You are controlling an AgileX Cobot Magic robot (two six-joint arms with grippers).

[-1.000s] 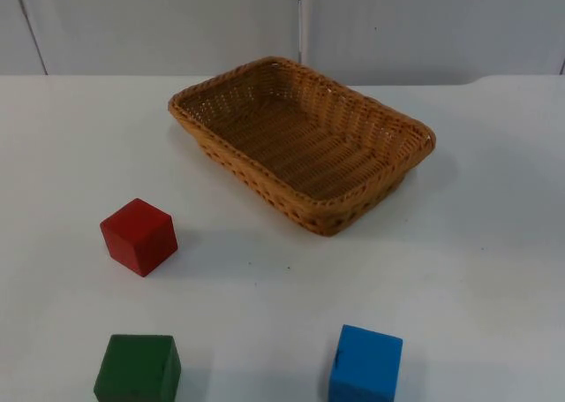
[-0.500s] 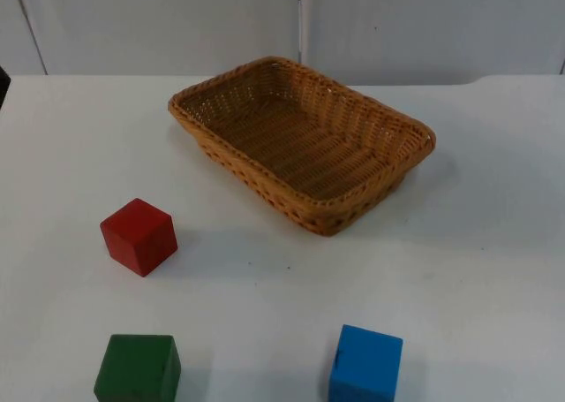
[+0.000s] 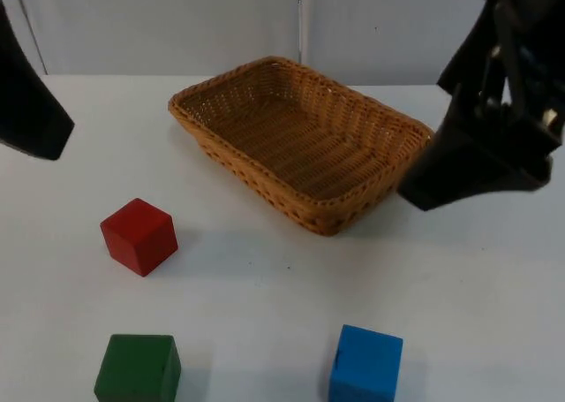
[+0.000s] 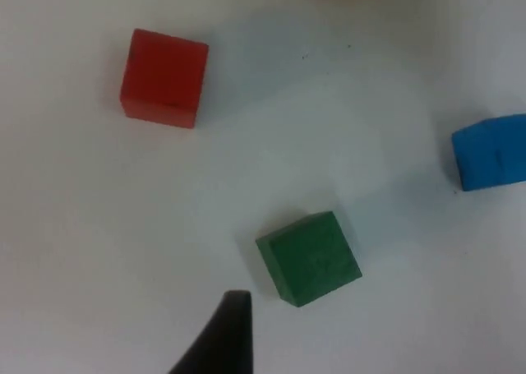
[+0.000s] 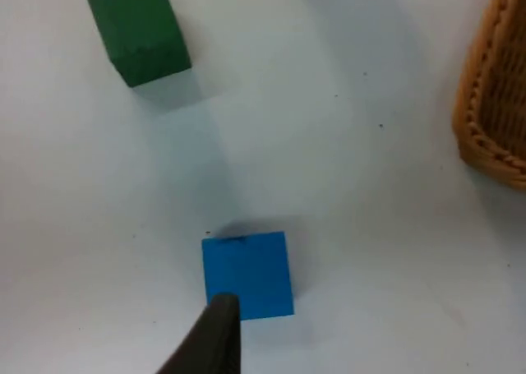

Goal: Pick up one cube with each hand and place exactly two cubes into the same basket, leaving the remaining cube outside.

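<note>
White table (image 3: 494,287) bears basket (image 3: 300,141) and 3 cubes (image 3: 139,236).

Both arms have come into the top view (left gripper (image 3: 31,119), right gripper (image 3: 468,168)).

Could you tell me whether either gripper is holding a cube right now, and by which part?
Nothing is held. The red cube, green cube and blue cube all rest on the table, apart from both arms.

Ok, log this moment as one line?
phase: approach | left end effector: above green wooden cube | right end effector: above blue wooden cube | red wooden cube: on table | woven wicker basket: no cubes
</note>
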